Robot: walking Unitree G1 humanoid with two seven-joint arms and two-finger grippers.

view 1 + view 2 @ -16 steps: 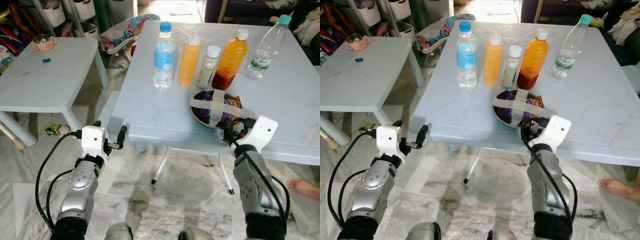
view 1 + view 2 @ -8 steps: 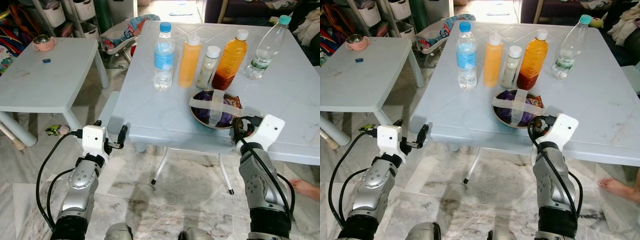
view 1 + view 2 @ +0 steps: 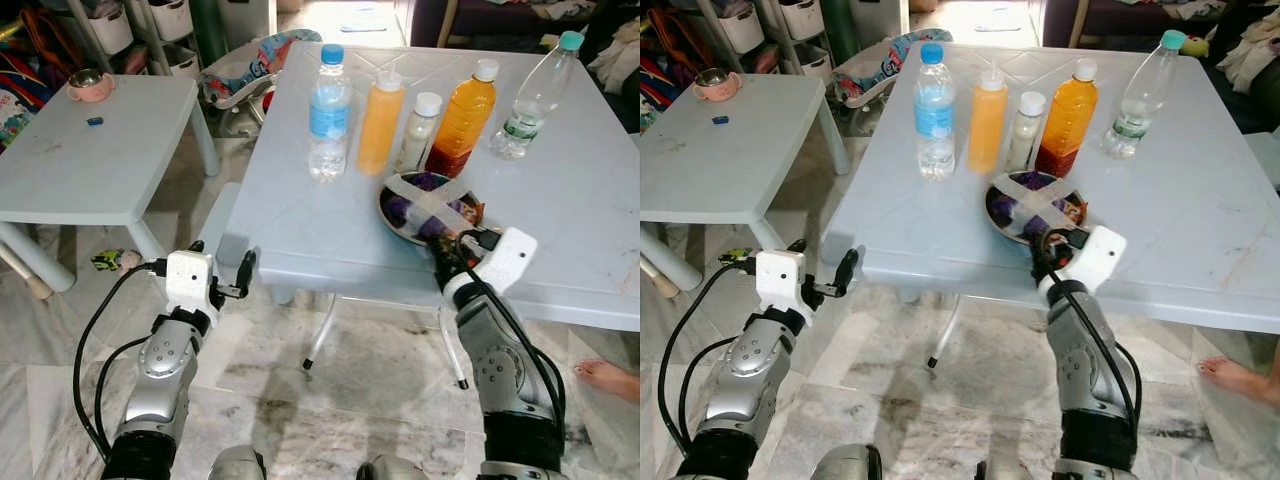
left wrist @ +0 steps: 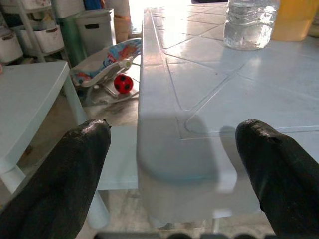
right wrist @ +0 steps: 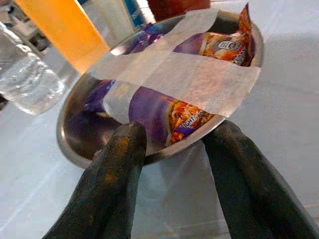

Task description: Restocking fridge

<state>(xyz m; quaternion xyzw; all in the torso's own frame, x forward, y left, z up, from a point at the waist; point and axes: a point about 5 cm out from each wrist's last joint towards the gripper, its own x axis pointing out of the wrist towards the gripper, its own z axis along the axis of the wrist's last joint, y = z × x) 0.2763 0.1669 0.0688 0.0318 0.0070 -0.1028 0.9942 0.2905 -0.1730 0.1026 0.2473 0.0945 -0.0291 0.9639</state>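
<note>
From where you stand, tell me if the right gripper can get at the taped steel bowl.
Probably yes. The right gripper is open, its fingers straddling the near rim of the taped steel bowl at the table edge. Nothing lies in the way; the bottles stand behind the bowl.

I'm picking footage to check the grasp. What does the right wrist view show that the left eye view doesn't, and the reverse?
The right wrist view alone shows the right tool's fingertips spread on either side of the near rim of the taped round metal bowl, and the print on the snack packets. The left eye view alone shows the left tool at the pale blue plastic table's corner and the teal-capped clear bottle. Both show the bowl, the tape cross and the orange juice bottle.
</note>
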